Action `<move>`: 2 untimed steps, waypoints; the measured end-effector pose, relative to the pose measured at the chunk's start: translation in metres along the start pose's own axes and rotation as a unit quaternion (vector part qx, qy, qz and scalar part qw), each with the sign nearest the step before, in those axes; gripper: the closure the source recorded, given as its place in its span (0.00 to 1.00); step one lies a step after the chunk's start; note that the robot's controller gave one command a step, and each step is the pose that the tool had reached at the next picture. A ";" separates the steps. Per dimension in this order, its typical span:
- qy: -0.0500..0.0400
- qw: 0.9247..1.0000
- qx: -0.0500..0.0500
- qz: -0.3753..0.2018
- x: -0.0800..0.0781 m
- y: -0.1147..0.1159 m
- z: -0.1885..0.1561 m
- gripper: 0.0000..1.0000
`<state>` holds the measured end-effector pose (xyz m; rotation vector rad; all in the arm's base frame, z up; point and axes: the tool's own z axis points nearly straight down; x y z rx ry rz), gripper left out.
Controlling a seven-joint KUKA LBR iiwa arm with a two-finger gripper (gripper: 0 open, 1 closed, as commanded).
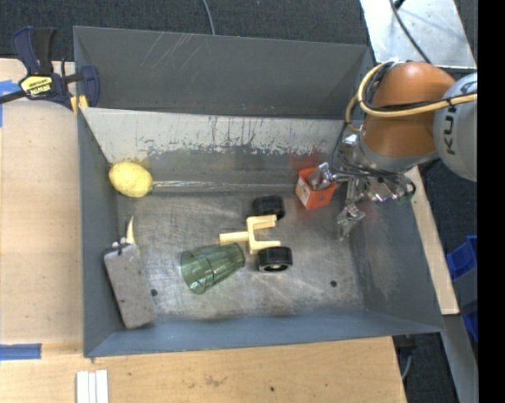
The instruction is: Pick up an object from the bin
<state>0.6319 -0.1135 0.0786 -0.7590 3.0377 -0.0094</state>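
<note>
My gripper [351, 215] hangs at the right side of the bin, under the arm's orange cover, just above the floor. A small orange block [312, 191] lies immediately to its left, by the back wall, and a metal part of the gripper is close against its top right corner. Whether the block is touched I cannot tell. A black wheel [268, 206] lies further left. In front of that is a pale wooden axle piece [252, 233] with a second black wheel [273, 259] at its end.
A green ribbed cup [210, 267] lies on its side in the middle. A yellow lemon [131, 179] sits at the back left. A grey slab [128, 285] with a small white piece [129, 231] at its top lies against the left wall.
</note>
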 end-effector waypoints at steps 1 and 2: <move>-0.008 1.000 0.002 0.004 -0.004 0.000 -0.004 1.00; -0.008 1.000 0.002 0.004 -0.004 0.000 -0.004 1.00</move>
